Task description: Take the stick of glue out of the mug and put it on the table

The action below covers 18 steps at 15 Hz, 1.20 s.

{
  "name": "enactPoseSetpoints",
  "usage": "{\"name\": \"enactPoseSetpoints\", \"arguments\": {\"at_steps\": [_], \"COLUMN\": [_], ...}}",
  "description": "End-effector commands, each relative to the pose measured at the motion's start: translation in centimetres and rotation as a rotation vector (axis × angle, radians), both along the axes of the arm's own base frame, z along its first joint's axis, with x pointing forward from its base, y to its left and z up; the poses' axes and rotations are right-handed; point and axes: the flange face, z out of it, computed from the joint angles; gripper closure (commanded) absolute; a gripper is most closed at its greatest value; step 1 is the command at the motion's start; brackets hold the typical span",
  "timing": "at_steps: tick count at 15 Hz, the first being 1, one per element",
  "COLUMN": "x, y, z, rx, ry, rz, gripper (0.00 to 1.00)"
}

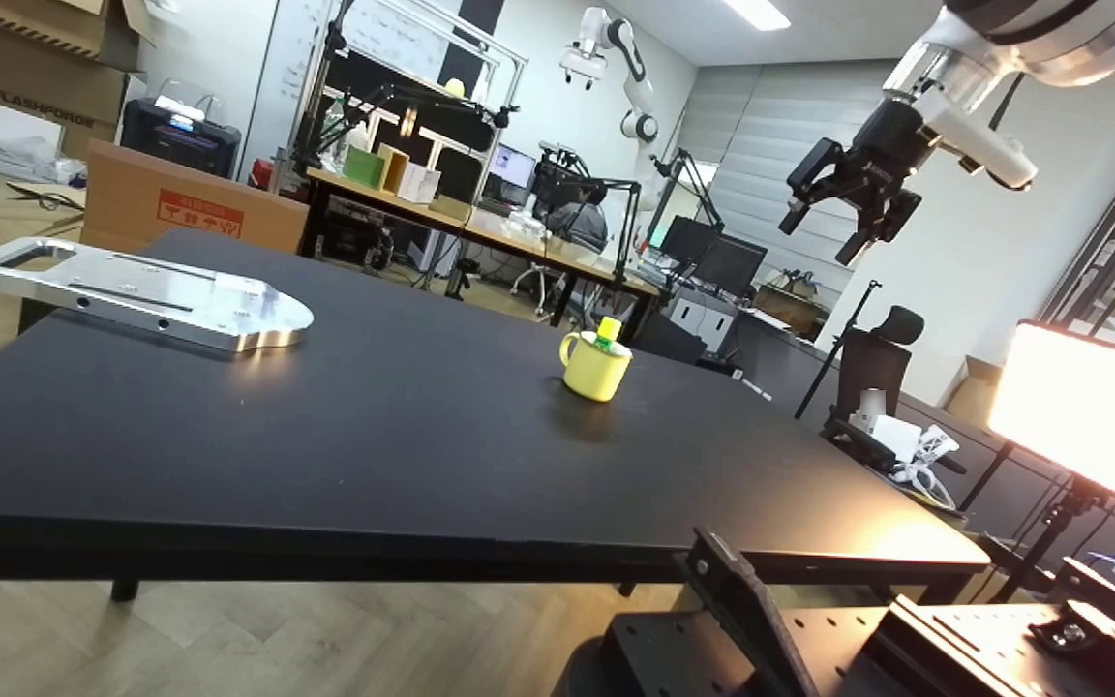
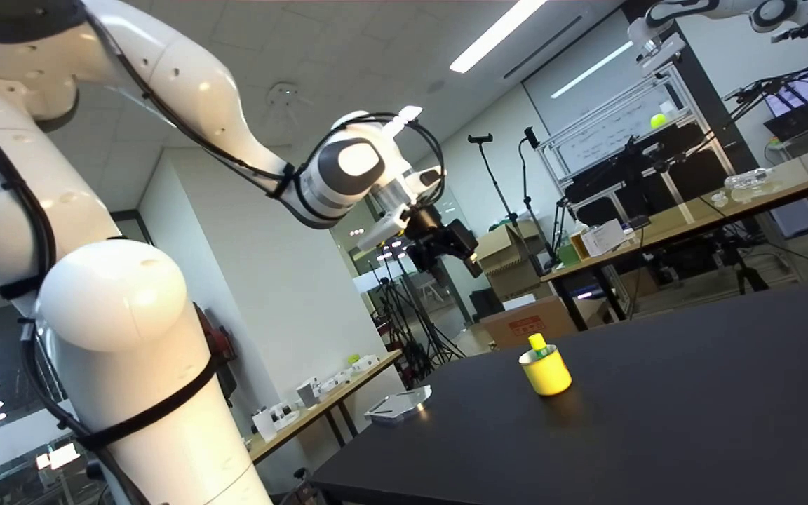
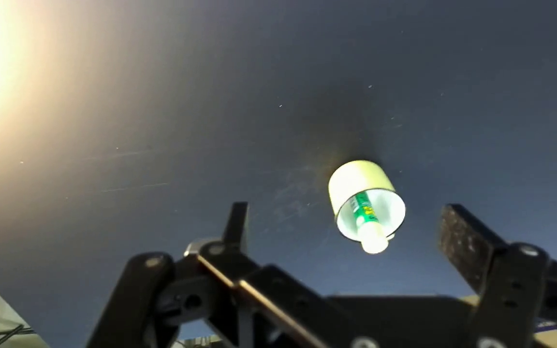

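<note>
- One glue stick (image 3: 368,221) sits inside the yellow mug (image 1: 595,372), capped end above the rim; the mug stands upright on the black counter (image 1: 403,436).
- My jaws hang well above, spread wide, nothing between them.
- Of the job, I judge no part done: reaching down, closing on the glue stick, drawing it clear of the rim and setting it on the counter all lie ahead.
- Squat and round, with a looped handle, the mug shows smooth sides and a white inside edged by a thin dark line; I take it for enamelled metal or ceramic.
- Slim and blunt-ended, the glue stick wears a green label with yellow print and a cap that looks yellow in both exterior views; likely smooth plastic.
- Matte and flat, the counter bears fine scratches in my wrist view; a shiny metal plate (image 1: 146,293) with a cut-out end lies at its edge, well apart from the mug.
</note>
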Motion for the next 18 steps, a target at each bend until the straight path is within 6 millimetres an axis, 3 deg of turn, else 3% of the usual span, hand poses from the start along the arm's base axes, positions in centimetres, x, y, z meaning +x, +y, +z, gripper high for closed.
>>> {"name": "enactPoseSetpoints", "arguments": {"at_steps": [1, 2, 4, 5, 8, 13, 18], "x": [6.7, 8.5, 11.4, 7.7, 10.8, 11.1, 17.1], "y": [-3.9, -4.8, -4.3, -4.5, -4.3, -4.2, -2.8], "z": [-2.8, -3.8, -5.2, -4.2, -5.9, -5.9, -6.4], "rx": [-0.005, 0.005, 0.052, 0.021, 0.043, 0.045, 0.035], "ry": [-0.024, 0.005, 0.069, 0.027, 0.062, 0.067, 0.066], "rz": [-0.191, -0.235, -0.14, -0.167, -0.143, -0.14, 0.031], "gripper": [0.0, 0.0, 0.0, 0.0, 0.0, 0.0, 0.0]}}
